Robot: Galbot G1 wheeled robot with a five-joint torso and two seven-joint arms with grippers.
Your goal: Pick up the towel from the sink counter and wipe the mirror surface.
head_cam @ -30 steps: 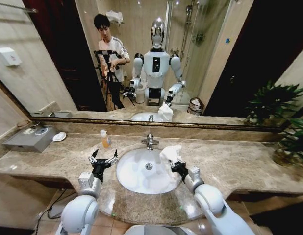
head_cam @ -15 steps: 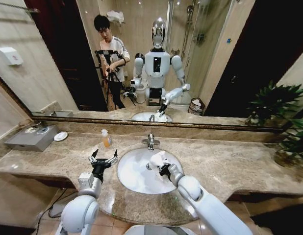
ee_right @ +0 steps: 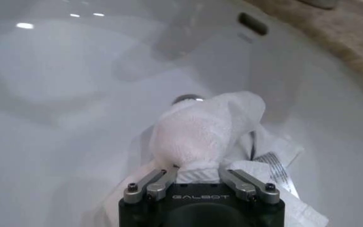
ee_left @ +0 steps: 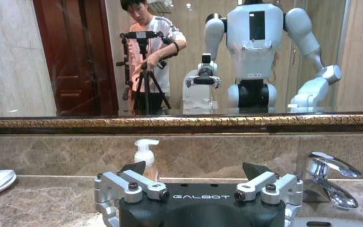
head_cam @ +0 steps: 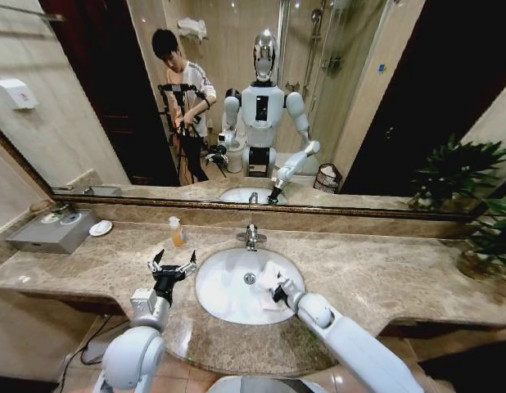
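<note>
the towel [head_cam: 269, 282], a small white terry bundle, sits low inside the white basin [head_cam: 224, 299] of the sink counter [head_cam: 384, 274], close to the drain. the right gripper [ee_right: 202, 178] reaches down into the basin, and its two fingers [ee_right: 159, 181] are closed around the towel's near end. in the right wrist view the cloth bulges out ahead of the fingers, and its printed label shows among the folds on the right. the left gripper [head_cam: 172, 264] hovers above the counter at the basin's left rim, its fingers spread wide and holding nothing. a soap bottle [head_cam: 176, 232] and the faucet [head_cam: 250, 236] stand behind, below the mirror [head_cam: 81, 131].
</note>
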